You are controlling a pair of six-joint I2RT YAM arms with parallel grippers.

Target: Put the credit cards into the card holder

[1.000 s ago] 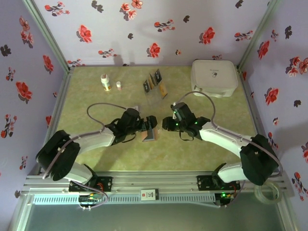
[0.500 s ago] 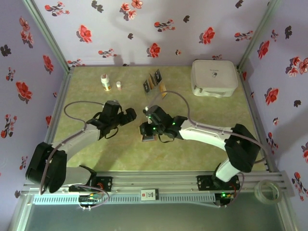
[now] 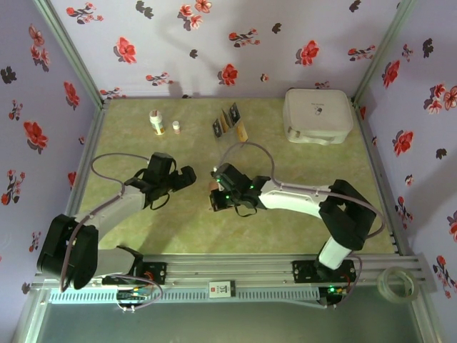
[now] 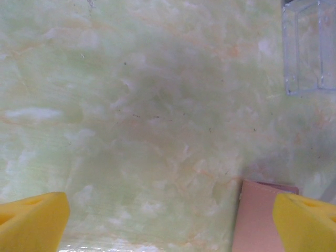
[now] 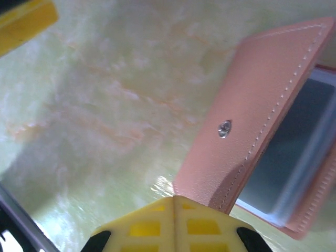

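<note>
The card holder (image 5: pixel 252 126) is a pinkish-brown leather wallet lying part open, its grey lining (image 5: pixel 294 152) showing under a raised flap with a metal snap. My right gripper (image 5: pixel 175 206) is shut, tips pressed together with nothing between them, right at the flap's lower edge. From above, the right gripper (image 3: pixel 216 196) covers most of the card holder (image 3: pixel 213 204). My left gripper (image 3: pixel 182 176) stands open just left of it, over bare table (image 4: pixel 168 226), with a corner of the card holder (image 4: pixel 257 215) beside its right finger. Dark credit cards (image 3: pixel 228 121) stand in a rack at the back.
A large white rounded case (image 3: pixel 318 114) sits at the back right. Two small bottles (image 3: pixel 156 121) stand at the back left. A clear plastic rack (image 4: pixel 310 47) lies just beyond the card holder. Flowered walls enclose the green table on three sides.
My right arm swung left to the card holder and its jaws closed. My left gripper drew back leftward from the holder and stayed open.
</note>
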